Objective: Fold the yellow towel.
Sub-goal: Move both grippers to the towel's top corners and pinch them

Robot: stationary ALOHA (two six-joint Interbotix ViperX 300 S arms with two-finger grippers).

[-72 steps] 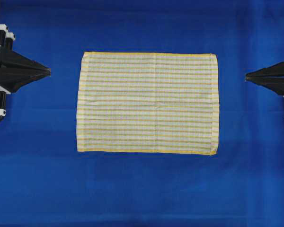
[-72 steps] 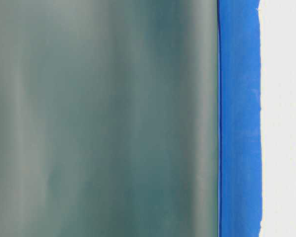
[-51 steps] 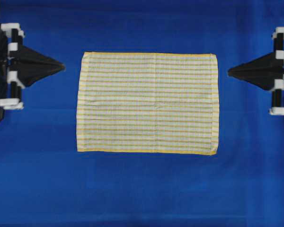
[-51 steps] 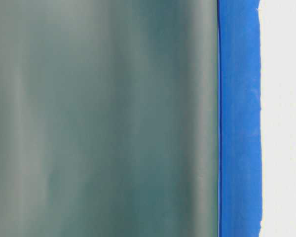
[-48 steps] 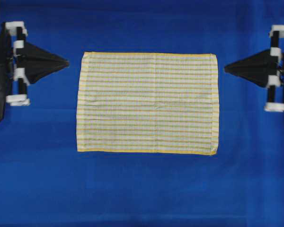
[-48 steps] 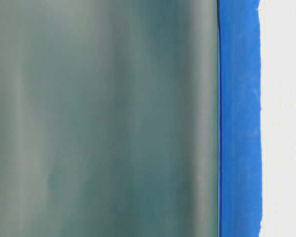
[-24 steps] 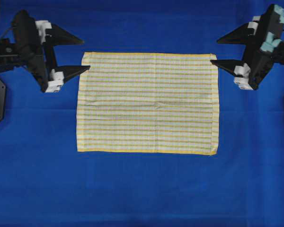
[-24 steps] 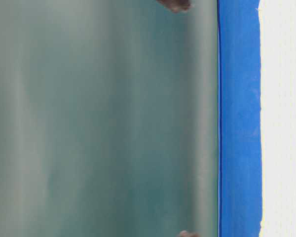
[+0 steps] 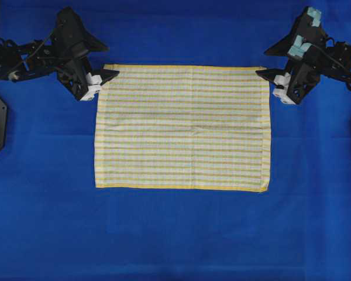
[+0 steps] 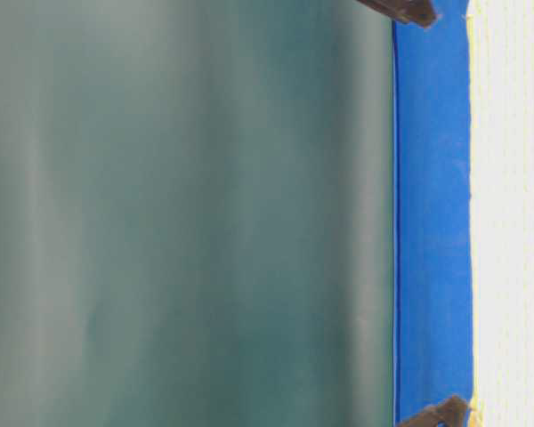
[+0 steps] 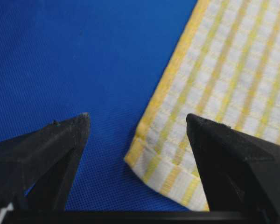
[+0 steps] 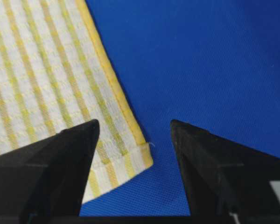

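Yellow towel (image 9: pixel 182 127), lying flat mid-counter on the blue cloth (image 9: pixel 175 234), looks thin, light and limp, so it is best pinched at its two far hemmed corners, which the spread jaws of the left gripper (image 11: pixel 136 125) and right gripper (image 12: pixel 134 127) straddle without holding.

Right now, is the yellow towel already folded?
No, the yellow towel lies flat and fully spread as one rectangle on the blue table cover.
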